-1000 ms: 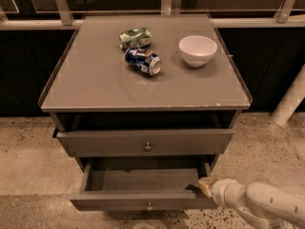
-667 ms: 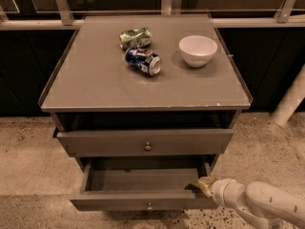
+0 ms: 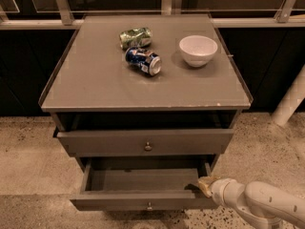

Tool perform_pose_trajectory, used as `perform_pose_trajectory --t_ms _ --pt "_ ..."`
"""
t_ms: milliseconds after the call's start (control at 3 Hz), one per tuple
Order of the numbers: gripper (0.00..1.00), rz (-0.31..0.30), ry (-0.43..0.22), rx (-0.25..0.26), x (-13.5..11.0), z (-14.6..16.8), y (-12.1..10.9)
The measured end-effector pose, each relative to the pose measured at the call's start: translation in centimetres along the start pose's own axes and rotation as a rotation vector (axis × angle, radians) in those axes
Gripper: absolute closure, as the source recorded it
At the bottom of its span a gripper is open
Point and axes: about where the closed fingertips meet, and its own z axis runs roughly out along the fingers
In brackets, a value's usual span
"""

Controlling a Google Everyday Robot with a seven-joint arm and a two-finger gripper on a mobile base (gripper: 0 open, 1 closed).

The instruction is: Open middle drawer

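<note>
1. The middle drawer (image 3: 124, 200), 2nd of the 2 in view, stands pulled well out. Its small round knob (image 3: 149, 205) sits at the centre of the low front face.
2. The pincer (image 3: 206, 186) is right of that knob and slightly above it, at the drawer's right front corner, touching or just beside the top edge. I cannot tell whether it is wide, narrow or holding that edge.
3. Directly above the knob, the taller top drawer (image 3: 95, 143) juts out a little.
4. The middle drawer looks stiff and light, and it should slide straight on its runners.
5. The knob is metal and probably slippery. Gripping it squarely at centre should pull evenly, while hauling at the corner right of the knob could skew the drawer and bind it.
6. Judged by the gap behind the knob, the opening looks nearly or fully done.
</note>
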Motion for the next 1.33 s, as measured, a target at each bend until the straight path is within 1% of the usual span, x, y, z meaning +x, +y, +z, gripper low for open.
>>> perform_pose_trajectory --t_ms 667,1000,1333 --pt "0.16 0.000 0.000 0.000 0.00 0.00 0.00" --pt "0.00 0.000 0.000 0.000 0.00 0.00 0.01" --pt "0.00 0.000 0.000 0.000 0.00 0.01 0.01"
